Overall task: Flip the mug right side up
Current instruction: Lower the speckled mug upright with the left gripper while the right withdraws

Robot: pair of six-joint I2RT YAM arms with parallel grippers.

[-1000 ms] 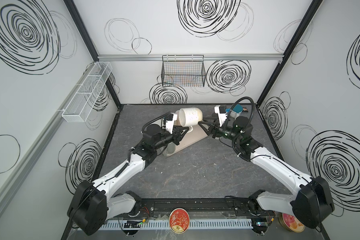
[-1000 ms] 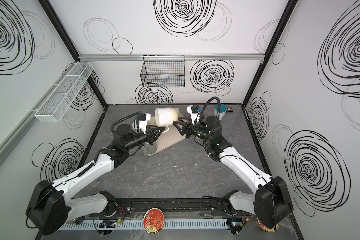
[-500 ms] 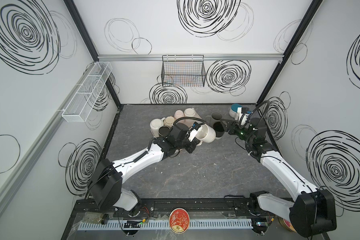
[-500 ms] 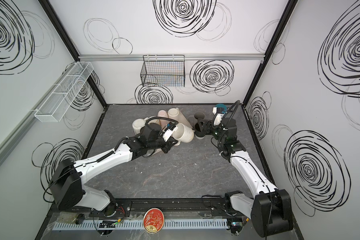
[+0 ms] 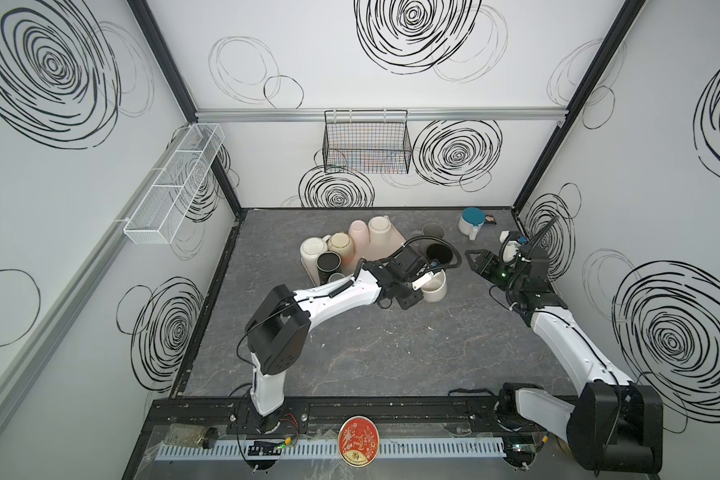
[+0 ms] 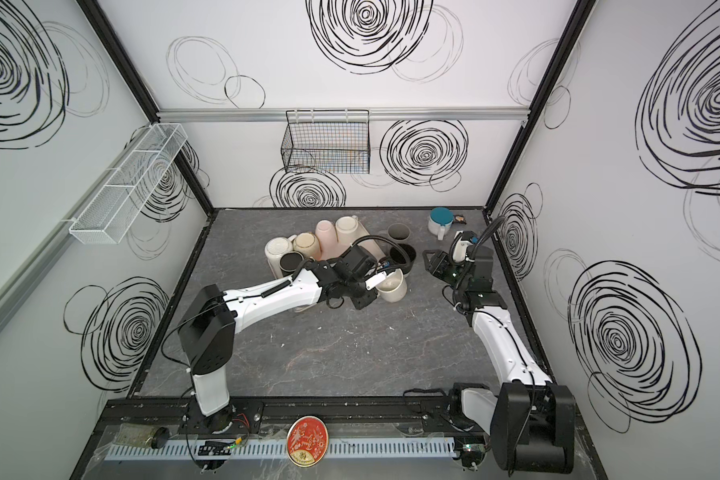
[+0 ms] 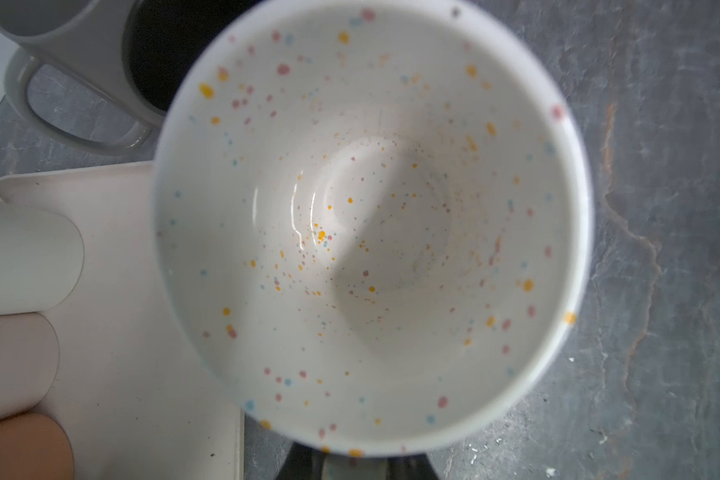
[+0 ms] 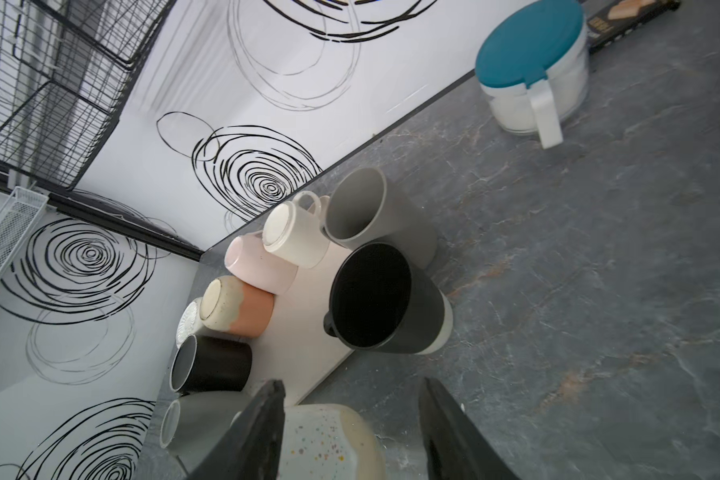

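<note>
1. Both top views: the speckled mug (image 5: 434,287) stands right side up, mouth to the ceiling, over the grey bench (image 5: 371,353) at the right-hand end of the tray (image 5: 393,244) of upturned cups (image 5: 358,233). Whether its base rests on the bench cannot be told. The left pincer (image 5: 421,282) is nearly closed, nipping the mug (image 6: 393,287) by its handle. The right pincer (image 5: 473,258) hangs well apart from the mug, its jaws about half parted and holding nothing. A black mug (image 5: 439,252) stands upright between the two arms' ends.

2. Left wrist view: the speckled mug (image 7: 371,228) fills the picture, its open mouth facing the camera and its white inside dotted yellow, pink and blue. Dark parts of the left pincer (image 7: 352,465) hold the handle at the picture's edge. The tray (image 7: 121,332) lies beside the mug, with bare bench (image 7: 661,208) on its other side.

3. Right wrist view: the right pincer (image 8: 352,384) shows two dark fingers (image 8: 262,432) spread apart with nothing gripped. Beyond them part of the speckled mug (image 8: 333,446) shows, then the black mug (image 8: 375,299), a grey mug (image 8: 362,208) and a teal-lidded jar (image 8: 528,62).
</note>
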